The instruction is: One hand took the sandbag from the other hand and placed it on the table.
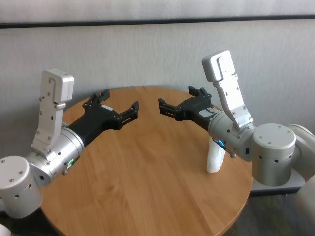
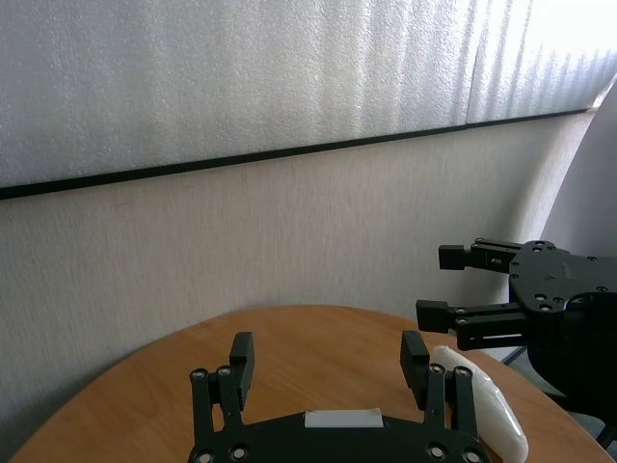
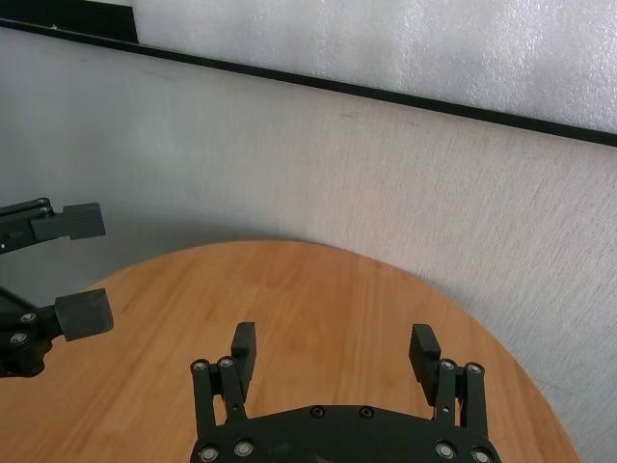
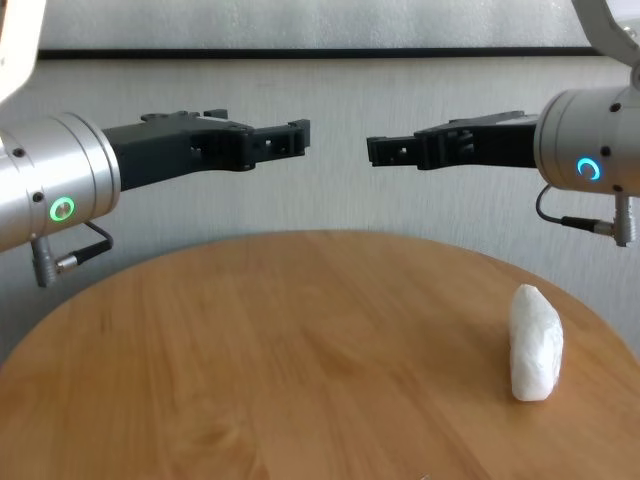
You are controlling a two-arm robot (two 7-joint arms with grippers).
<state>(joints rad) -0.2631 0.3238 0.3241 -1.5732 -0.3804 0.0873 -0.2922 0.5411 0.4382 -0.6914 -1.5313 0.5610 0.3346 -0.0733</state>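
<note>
The white crinkled sandbag (image 4: 535, 343) lies by itself on the round wooden table (image 4: 300, 350), near its right edge. In the head view the sandbag (image 1: 214, 157) sits below my right forearm. My right gripper (image 1: 175, 97), the hand with the blue ring, hovers open and empty above the table's far side. Facing it across a small gap is my left gripper (image 1: 120, 101), the hand with the green ring, also open and empty. Each wrist view shows its own spread fingers, left gripper (image 2: 328, 352) and right gripper (image 3: 333, 342), with nothing between them.
A pale wall with a black horizontal strip (image 3: 386, 96) stands close behind the table's far edge. The grey base (image 1: 290, 184) of my right arm sits beside the table's right rim.
</note>
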